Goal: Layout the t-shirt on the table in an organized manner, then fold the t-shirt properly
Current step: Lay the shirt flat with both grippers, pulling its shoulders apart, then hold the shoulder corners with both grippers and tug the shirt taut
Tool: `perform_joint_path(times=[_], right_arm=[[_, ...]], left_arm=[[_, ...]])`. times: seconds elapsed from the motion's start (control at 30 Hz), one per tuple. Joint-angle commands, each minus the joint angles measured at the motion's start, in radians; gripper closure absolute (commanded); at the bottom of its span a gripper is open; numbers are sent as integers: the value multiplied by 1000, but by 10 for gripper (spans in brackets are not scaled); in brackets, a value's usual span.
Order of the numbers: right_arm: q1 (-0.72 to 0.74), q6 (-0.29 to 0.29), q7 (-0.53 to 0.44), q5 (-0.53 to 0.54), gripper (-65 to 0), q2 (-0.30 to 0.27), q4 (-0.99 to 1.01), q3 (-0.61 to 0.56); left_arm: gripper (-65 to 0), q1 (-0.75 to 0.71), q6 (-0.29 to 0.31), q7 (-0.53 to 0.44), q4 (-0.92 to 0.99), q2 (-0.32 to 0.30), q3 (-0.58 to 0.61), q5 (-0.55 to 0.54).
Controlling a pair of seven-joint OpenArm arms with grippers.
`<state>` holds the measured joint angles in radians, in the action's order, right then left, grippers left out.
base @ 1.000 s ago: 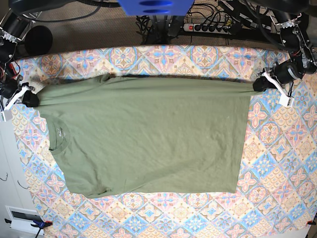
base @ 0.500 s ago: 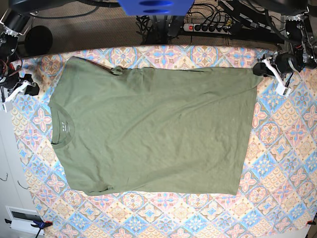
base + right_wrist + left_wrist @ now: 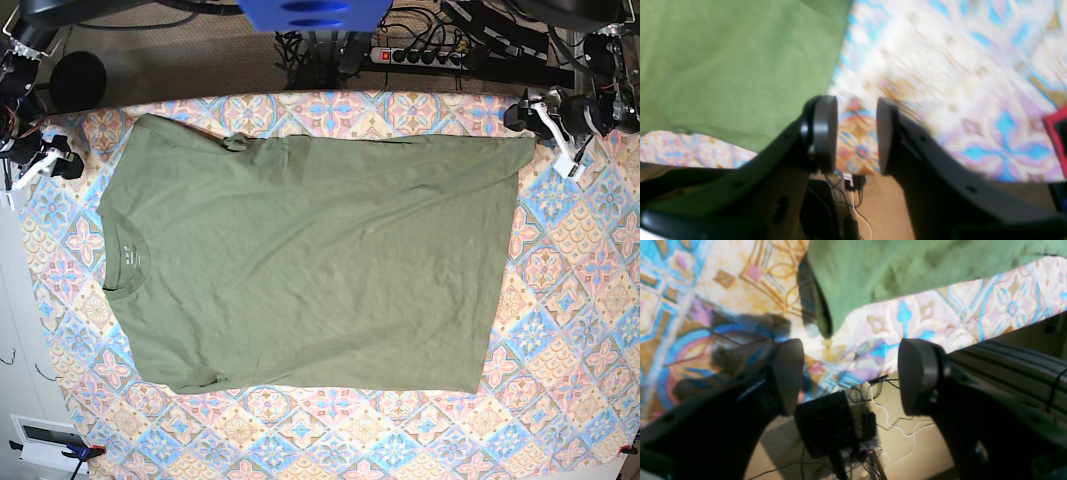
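T-shirt (image 3: 310, 260) flat on table (image 3: 570, 300); L gripper (image 3: 850, 376) + R gripper (image 3: 857, 133) jaws spread, nothing held

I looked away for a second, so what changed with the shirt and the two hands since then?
Both hands let go of the t-shirt: the left hand and right hand now stand open and empty, drawn back off its far corners. The far edge they held stretched has spread flat on the table. The near hem and collar stayed put.

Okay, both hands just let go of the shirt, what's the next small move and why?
Probably tidy the far sleeve first: the olive-green cotton t-shirt lies flat on the tile-patterned table, but that sleeve looks bunched. Both the left hand and right hand are open and empty.
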<state>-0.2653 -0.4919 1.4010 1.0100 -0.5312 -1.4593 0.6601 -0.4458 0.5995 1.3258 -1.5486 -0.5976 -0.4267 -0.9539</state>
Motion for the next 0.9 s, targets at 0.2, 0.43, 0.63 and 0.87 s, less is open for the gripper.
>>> perform_joint_path(times=[0.2,0.43,0.63,0.87], right_arm=[[5,0,-5,3,-193,16,-11,3],[4,3,-5,3,-193,29,-5,0],[2,3,-5,3,-192,35,-5,0],[2,3,-5,3,-192,52,-5,0]], left_arm=[[-418,2,1,-9,-13,46,-13,-17],[-418,8,0,-47,-10,54,-14,-12],[-418,18,-2,-59,-10,49,-14,-12],[-418,26,-20,-59,-10,57,-79,8]])
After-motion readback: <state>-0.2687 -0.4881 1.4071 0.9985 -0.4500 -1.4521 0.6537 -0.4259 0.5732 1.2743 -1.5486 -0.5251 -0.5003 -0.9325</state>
